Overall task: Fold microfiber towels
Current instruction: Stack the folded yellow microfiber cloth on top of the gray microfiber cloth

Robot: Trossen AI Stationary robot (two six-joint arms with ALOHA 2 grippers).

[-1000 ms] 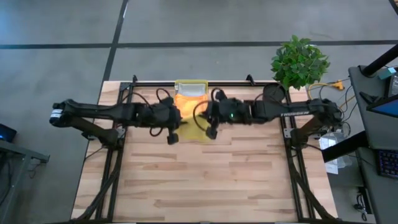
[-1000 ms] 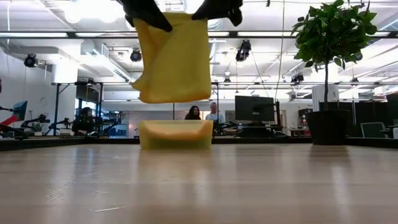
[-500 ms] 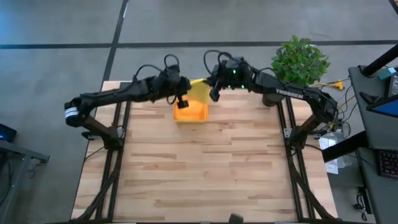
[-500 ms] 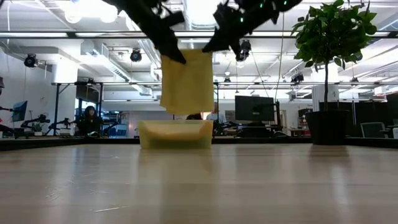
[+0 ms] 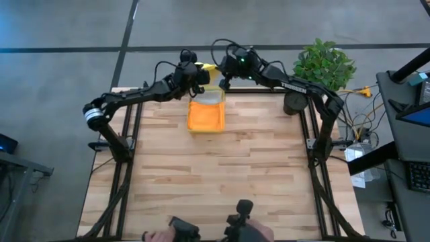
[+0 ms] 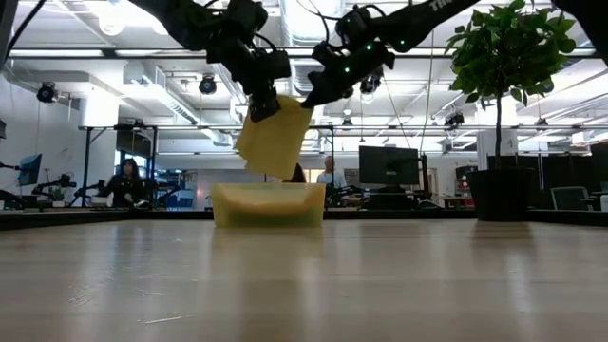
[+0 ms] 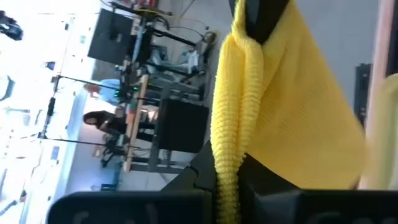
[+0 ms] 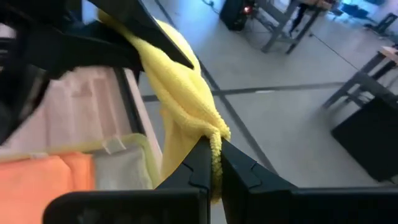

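By the tray's far edge, the yellow towel (image 6: 274,136) hangs tilted, long axis leaning left.

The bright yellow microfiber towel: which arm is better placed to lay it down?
Neither alone: left gripper and right gripper each pinch a top corner of the bright yellow microfiber towel, hanging by the far edge of the yellow plastic tray.

Yellow towel (image 6: 274,141) aloft between both claws

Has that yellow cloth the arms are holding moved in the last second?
Yes. The yellow towel, pinched by both grippers, has gone from over the table, near the tray, to the table's far edge.
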